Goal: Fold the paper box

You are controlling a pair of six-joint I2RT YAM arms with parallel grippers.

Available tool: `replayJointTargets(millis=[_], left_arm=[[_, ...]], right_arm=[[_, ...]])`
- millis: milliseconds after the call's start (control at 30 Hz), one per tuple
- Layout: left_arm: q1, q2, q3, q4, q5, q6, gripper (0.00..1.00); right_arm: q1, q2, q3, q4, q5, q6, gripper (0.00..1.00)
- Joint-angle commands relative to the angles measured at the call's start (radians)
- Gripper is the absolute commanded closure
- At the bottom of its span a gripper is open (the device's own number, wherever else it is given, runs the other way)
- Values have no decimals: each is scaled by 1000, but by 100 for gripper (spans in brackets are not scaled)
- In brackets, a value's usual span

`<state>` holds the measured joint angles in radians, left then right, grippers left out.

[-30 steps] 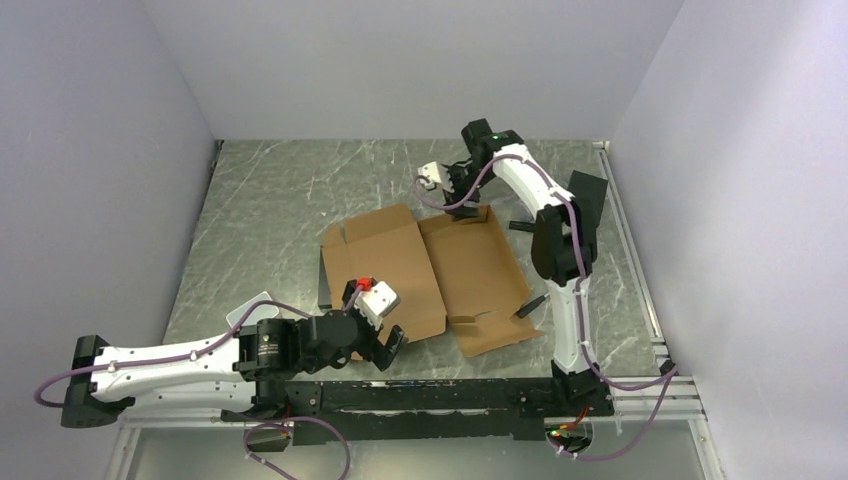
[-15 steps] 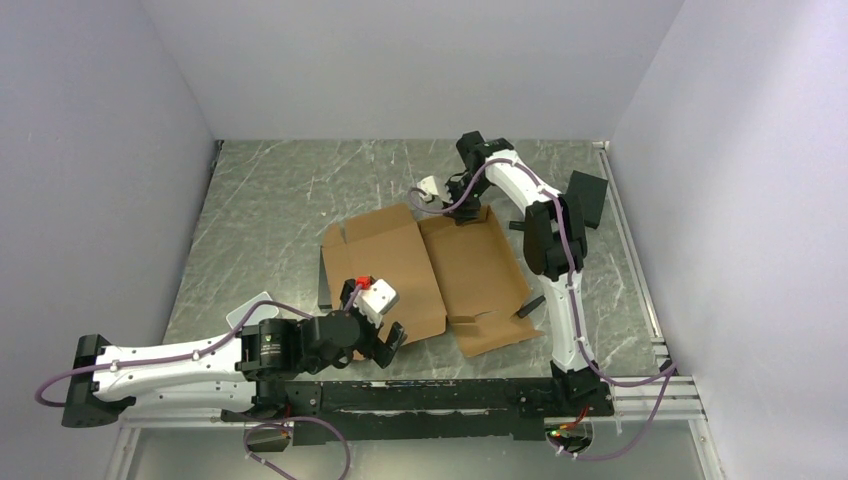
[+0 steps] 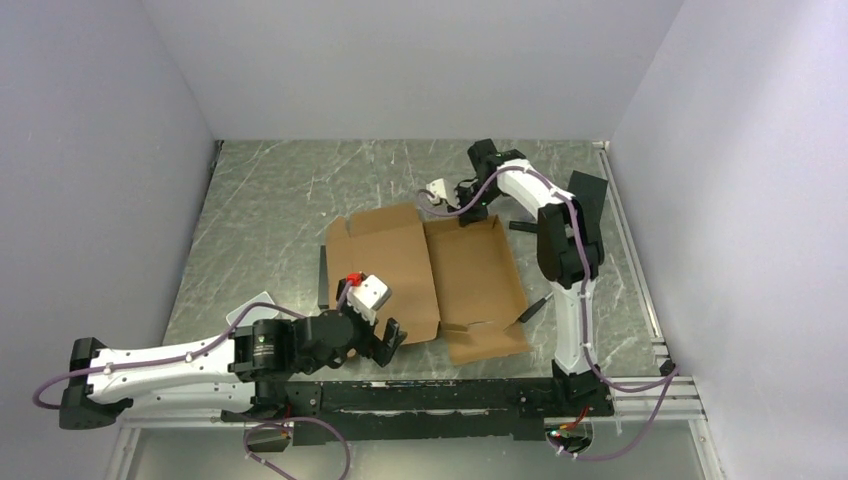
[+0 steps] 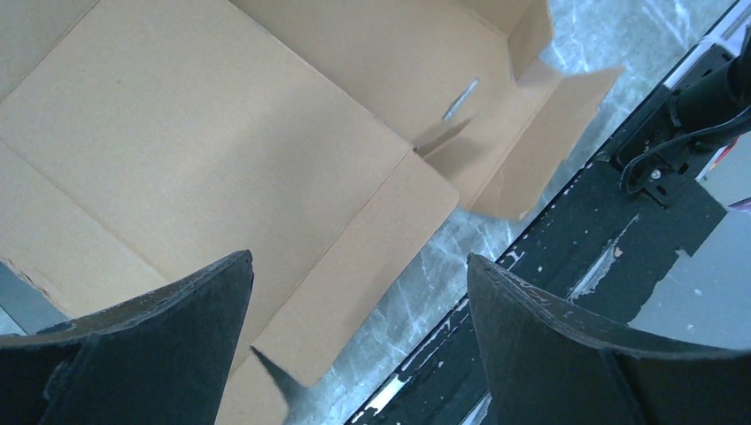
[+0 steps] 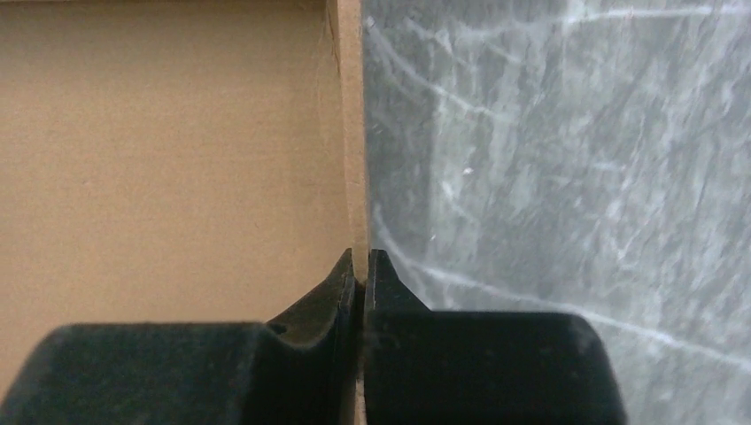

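Brown paper box [image 3: 470, 270] wall pinched in right tool [image 5: 360, 266]; left tool [image 4: 359, 258] spread wide nearby.

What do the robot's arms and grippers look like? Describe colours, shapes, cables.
The left arm and right arm have white links, black joints and a purple cable alongside. The left gripper and right gripper have black, wedge-shaped fingers. A white camera block tops the left wrist.

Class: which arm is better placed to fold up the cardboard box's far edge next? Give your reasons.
Right, probably. The right pincer is shut on the far edge of the paper box, ready to lift it. The left pincer hangs open over the near side, gripping nothing.
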<state>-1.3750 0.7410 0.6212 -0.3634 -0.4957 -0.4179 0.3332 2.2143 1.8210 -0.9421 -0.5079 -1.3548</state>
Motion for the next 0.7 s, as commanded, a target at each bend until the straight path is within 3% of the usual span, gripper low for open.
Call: replayJointTargets(millis=[0, 300, 667], left_arm=[[0, -51, -7, 40, -36, -44, 5], [1, -108, -14, 93, -83, -66, 2], [1, -107, 59, 27, -182, -153, 1]], right_arm=[[-37, -155, -95, 132, -86, 180, 100], [-89, -379, -351, 440, -94, 639, 100], [-148, -671, -690, 772, 166, 1112, 100]])
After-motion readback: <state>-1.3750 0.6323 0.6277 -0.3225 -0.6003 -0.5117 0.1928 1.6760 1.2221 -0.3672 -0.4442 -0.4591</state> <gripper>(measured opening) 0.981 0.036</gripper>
